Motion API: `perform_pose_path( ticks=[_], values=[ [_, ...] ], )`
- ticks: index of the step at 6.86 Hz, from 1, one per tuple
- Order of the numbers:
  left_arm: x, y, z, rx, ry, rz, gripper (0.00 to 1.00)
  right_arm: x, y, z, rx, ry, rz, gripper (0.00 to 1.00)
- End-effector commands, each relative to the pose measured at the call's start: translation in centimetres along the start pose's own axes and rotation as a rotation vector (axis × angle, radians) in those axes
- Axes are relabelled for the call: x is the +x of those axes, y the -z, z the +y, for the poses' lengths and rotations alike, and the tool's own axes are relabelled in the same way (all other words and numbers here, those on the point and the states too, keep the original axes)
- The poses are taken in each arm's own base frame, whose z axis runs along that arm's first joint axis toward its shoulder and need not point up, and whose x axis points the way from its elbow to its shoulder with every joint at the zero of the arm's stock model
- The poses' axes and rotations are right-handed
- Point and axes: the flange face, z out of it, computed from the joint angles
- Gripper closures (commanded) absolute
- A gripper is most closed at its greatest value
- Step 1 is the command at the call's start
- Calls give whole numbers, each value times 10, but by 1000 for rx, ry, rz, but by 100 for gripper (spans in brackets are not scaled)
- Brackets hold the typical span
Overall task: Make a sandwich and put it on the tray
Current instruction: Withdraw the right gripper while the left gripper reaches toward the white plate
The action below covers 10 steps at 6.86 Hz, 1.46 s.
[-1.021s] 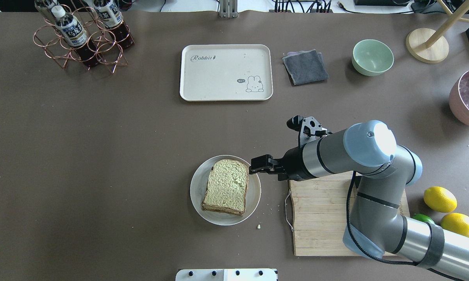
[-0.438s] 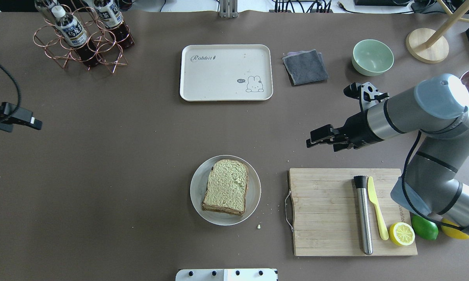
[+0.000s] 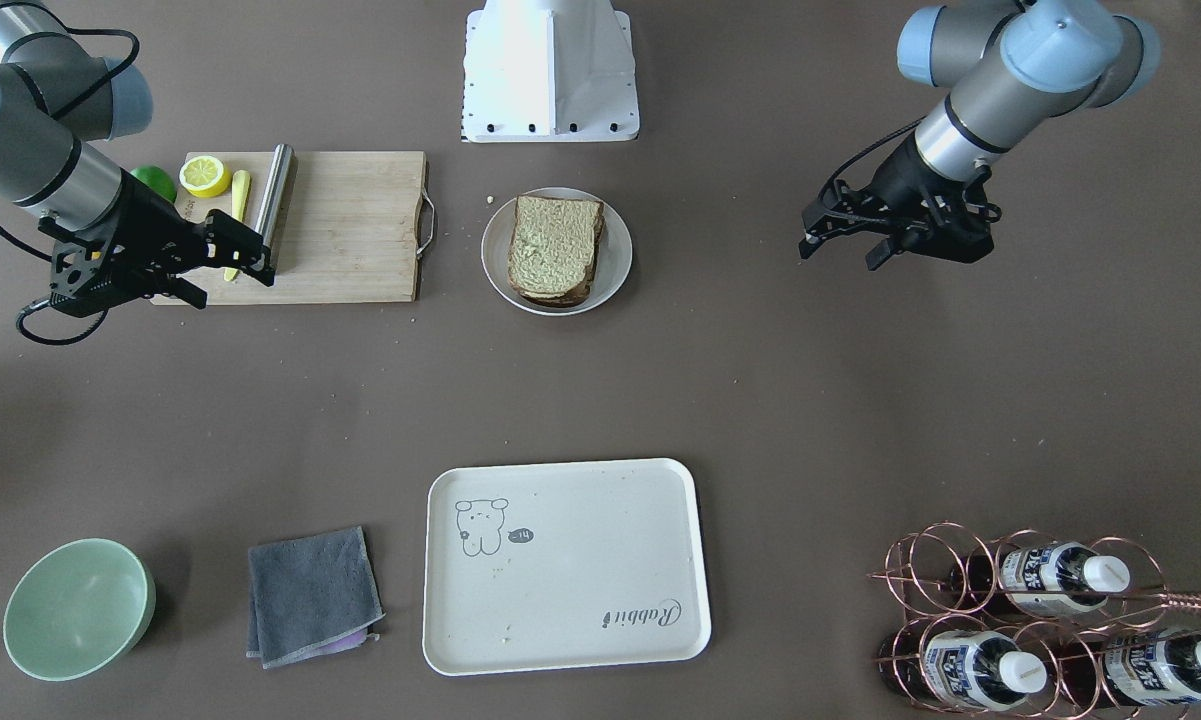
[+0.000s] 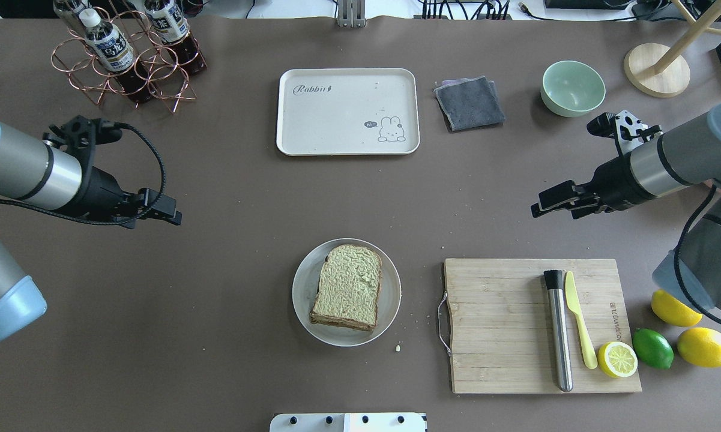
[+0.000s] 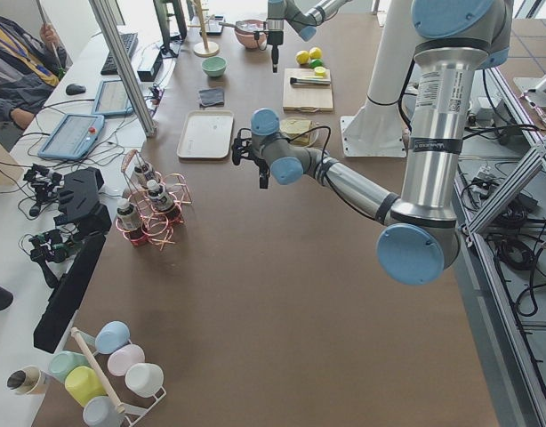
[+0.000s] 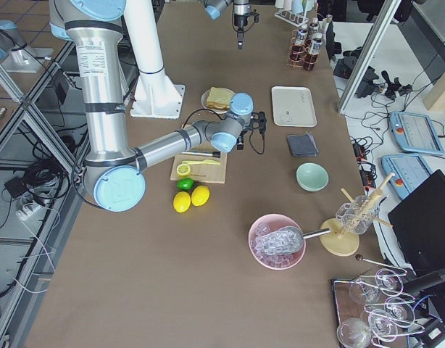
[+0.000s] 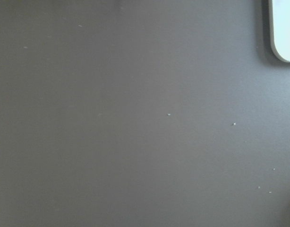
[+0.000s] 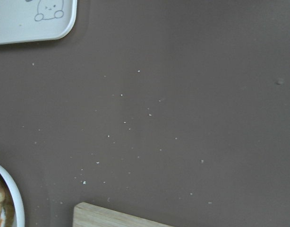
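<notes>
The sandwich [image 4: 346, 294], a pale green-tan bread slice on top of another, lies on a round white plate [image 4: 303, 288] near the table's front; it also shows in the front-facing view [image 3: 555, 250]. The egg is hidden. The cream tray [image 4: 348, 111] with "Rabbit" lettering lies empty at the far middle; it shows in the front-facing view [image 3: 565, 565] too. My left gripper [image 4: 167, 213] hovers open and empty, far left of the plate. My right gripper [image 4: 543, 204] hovers open and empty, right of the plate and beyond the cutting board.
A wooden cutting board [image 4: 498, 324] holds a steel rod [image 4: 558, 330], a yellow knife [image 4: 579, 318] and a lemon half [image 4: 617, 359]. Lemons and a lime lie at its right. A grey cloth [image 4: 469, 102], a green bowl [image 4: 572, 88] and a bottle rack [image 4: 126, 54] stand along the far side.
My right gripper has drawn back from the plate's edge, to the right and farther away, uncovering the cutting board. My left arm has come in from the left edge toward the middle.
</notes>
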Motion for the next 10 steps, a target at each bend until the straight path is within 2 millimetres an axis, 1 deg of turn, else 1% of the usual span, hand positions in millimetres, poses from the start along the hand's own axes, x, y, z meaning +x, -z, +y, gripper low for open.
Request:
perform_pose_path(
  ticks=[1, 2, 3, 4, 5, 6, 7, 8, 9, 10],
  values=[
    [59, -43, 27, -22, -39, 7, 6, 69, 22, 6, -14, 70, 65, 0],
    [93, -75, 35, -18, -67, 5, 11, 81, 25, 8, -12, 62, 76, 0],
    [121, -93, 42, -29, -67, 17, 17, 84, 25, 10, -17, 55, 81, 0],
    [143, -99, 45, -37, -59, 35, 23, 88, 27, 12, -16, 50, 84, 0],
    [157, -111, 53, -45, -53, 37, 31, 94, 30, 13, -11, 41, 88, 0],
    [158, -125, 65, -27, -66, 17, 38, 99, 31, 15, -12, 34, 93, 0],
    [163, -135, 76, -26, -77, 12, 46, 101, 29, 17, -19, 30, 97, 0],
    [165, -136, 77, -28, -81, 15, 55, 103, 28, 17, -20, 28, 98, 0],
    [164, -143, 81, -37, -80, 8, 55, 105, 27, 17, -22, 24, 101, 0],
    [164, -145, 82, -40, -82, 8, 59, 105, 27, 17, -22, 24, 101, 0]
  ],
)
